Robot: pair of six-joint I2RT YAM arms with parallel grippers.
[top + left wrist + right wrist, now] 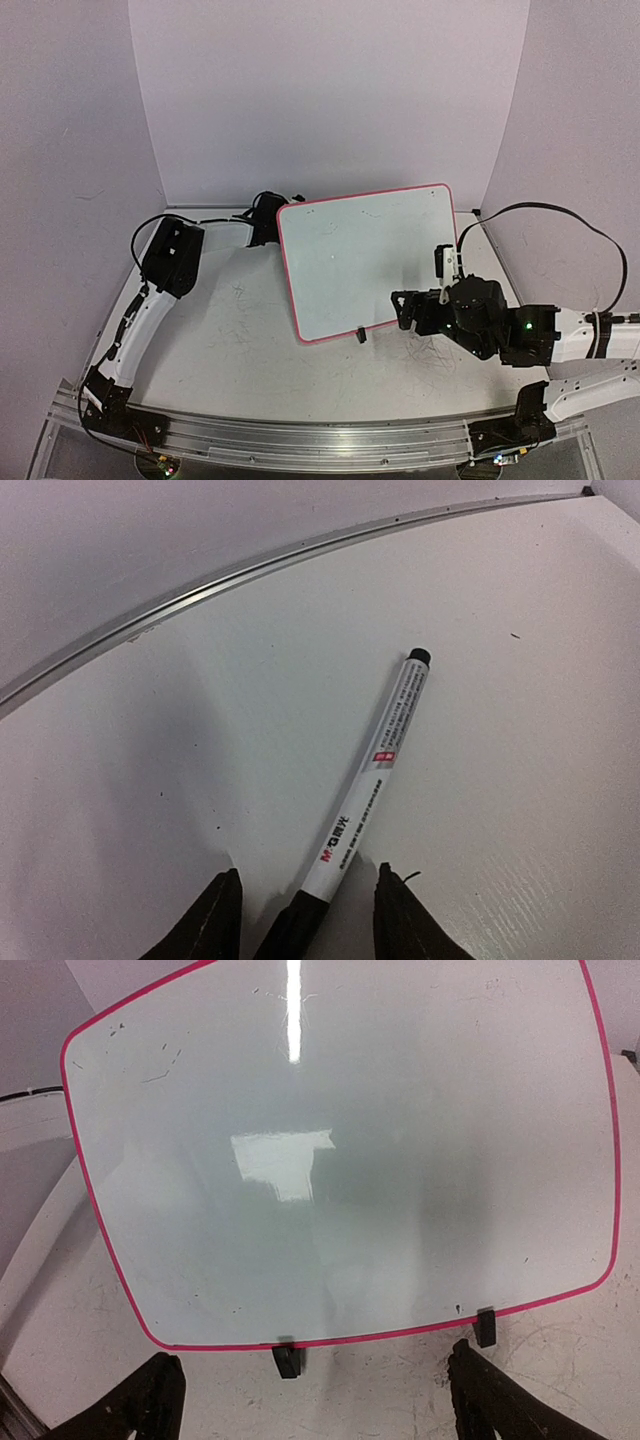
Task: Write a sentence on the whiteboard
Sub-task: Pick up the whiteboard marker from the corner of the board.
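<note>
The whiteboard [370,260] lies flat on the table right of centre, white with a pink-red rim. Its surface [350,1160] carries only small specks, and no sentence shows on it. My right gripper [403,305] hovers just off the board's near edge, open, its jaws [315,1355] empty and wide apart. A white marker [380,770] with a black cap lies on the table at the back. My left gripper [308,872] straddles its capped end. A gap shows on each side of the marker, so it is open. The top view shows the left gripper [268,208] beside the board's far left corner.
Two small black clips [288,1360] [485,1326] stick out from the board's near rim. A metal strip [250,570] runs where the table meets the curved back wall. A black cable [560,215] loops above the right arm. A rail [300,440] bounds the table's front.
</note>
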